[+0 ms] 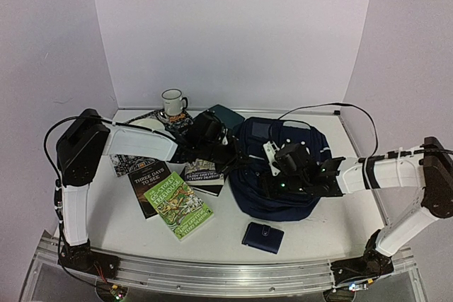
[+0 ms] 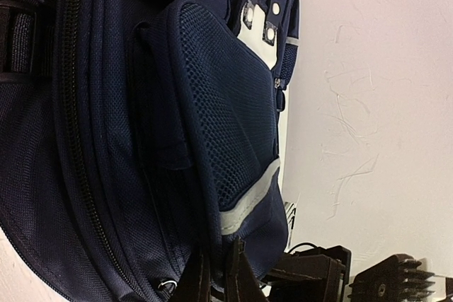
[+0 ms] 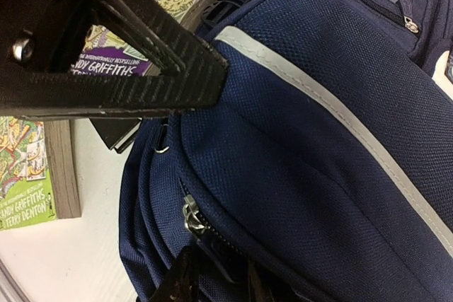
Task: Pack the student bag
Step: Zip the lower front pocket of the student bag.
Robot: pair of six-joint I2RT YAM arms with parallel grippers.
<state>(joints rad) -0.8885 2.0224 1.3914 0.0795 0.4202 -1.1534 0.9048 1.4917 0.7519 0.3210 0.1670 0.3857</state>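
The student bag (image 1: 294,175) is a large navy backpack lying at the middle right of the table. My left gripper (image 1: 225,148) reaches in from the left and is shut on the fabric rim by the bag's mesh side pocket (image 2: 226,125), with cloth pinched between the fingers (image 2: 244,277). My right gripper (image 1: 283,175) sits on top of the bag. Its jaws stand a little apart on either side of a dark zipper pull (image 3: 226,256), below the metal slider (image 3: 190,216), and their tips run off the frame's bottom edge. A grey stripe (image 3: 340,114) crosses the bag's front pocket.
Left of the bag lie a green paperback (image 1: 178,205), a dark book (image 1: 150,183) and another book (image 1: 205,175). A mug (image 1: 172,103) and a dark teal book (image 1: 225,114) stand at the back. A small navy wallet (image 1: 262,237) lies near the front edge.
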